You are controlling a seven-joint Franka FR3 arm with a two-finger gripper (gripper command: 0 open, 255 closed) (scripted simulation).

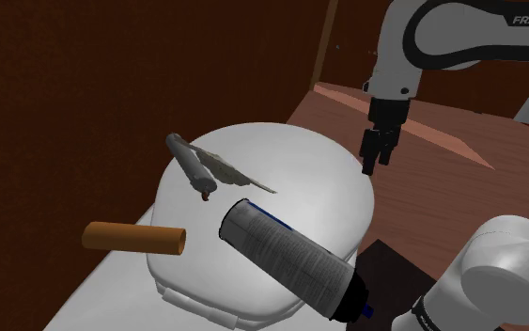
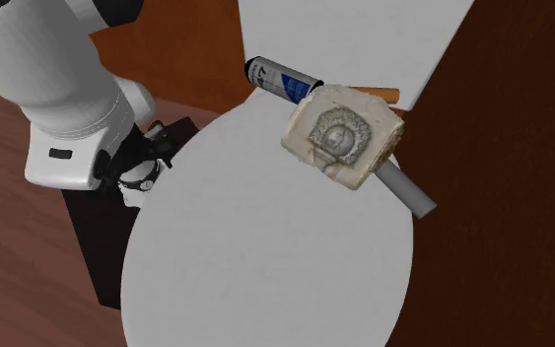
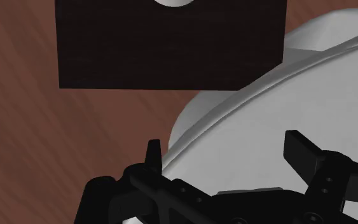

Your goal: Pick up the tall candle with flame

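The tall candle [image 1: 190,162] is a grey stick lying on the white toilet lid [image 1: 300,193], with a small dark red flame tip [image 1: 204,197] at its near end. A carved beige plaque [image 2: 342,134] rests on top of it, so its grey end [image 2: 409,191] pokes out from under the plaque. My black gripper [image 1: 375,158] hangs over the lid's edge at the shoulder view's right, well away from the candle. Its fingers [image 3: 301,149] stand apart with nothing between them; the gripper [image 3: 227,154] looks down on the lid's rim and the floor.
A dark grey spray can [image 1: 290,256] with a blue label lies on the lid near the tank. An orange-brown cylinder [image 1: 132,238] lies beside the tank. A dark mat [image 3: 171,44] lies on the brown floor. Brown walls surround the toilet.
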